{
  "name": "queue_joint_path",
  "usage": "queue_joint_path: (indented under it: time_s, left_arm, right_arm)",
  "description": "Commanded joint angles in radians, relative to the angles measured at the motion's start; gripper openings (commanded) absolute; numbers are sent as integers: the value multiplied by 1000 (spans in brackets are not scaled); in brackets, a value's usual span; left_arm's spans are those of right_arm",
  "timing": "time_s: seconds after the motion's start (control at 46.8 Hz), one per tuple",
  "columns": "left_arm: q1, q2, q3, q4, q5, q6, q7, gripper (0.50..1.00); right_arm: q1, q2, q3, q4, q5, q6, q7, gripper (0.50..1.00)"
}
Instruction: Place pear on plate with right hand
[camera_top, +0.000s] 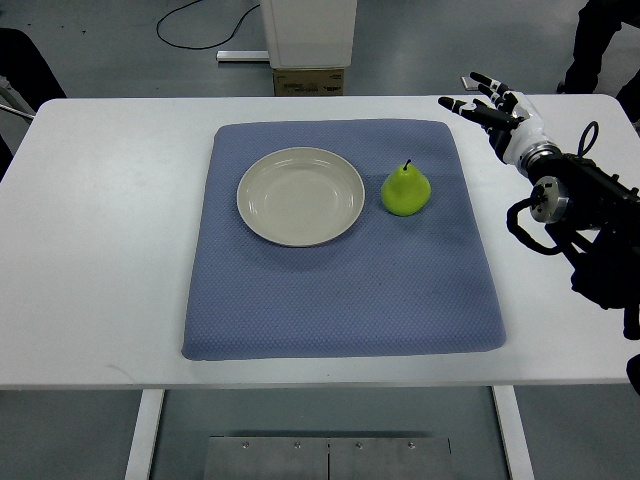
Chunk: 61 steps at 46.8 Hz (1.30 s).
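A green pear (406, 190) stands upright on the blue mat (340, 290), just right of a cream plate (300, 196). The plate holds nothing. My right hand (484, 108) hovers over the white table at the far right, beyond the mat's back right corner, fingers spread and holding nothing. It is apart from the pear, up and to the right of it. The left arm does not show.
The white table (110, 230) extends around the mat. A white stand with a cardboard box (308, 80) sits behind the table's far edge. A person's dark legs (595, 40) show at the top right. A black cable lies on the floor.
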Motion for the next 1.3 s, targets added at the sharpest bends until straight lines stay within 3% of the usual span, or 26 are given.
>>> queue_joint_path:
  time_s: [0.0,1.282]
  left_arm:
    - [0,0,0,1,0,-1,0,1000]
    - [5,0,0,1,0,0,0,1000]
  right_arm:
    - [2,0,0,2,0,1,0,1000]
    - [29,0,-5,-2,0,9,-3,1000]
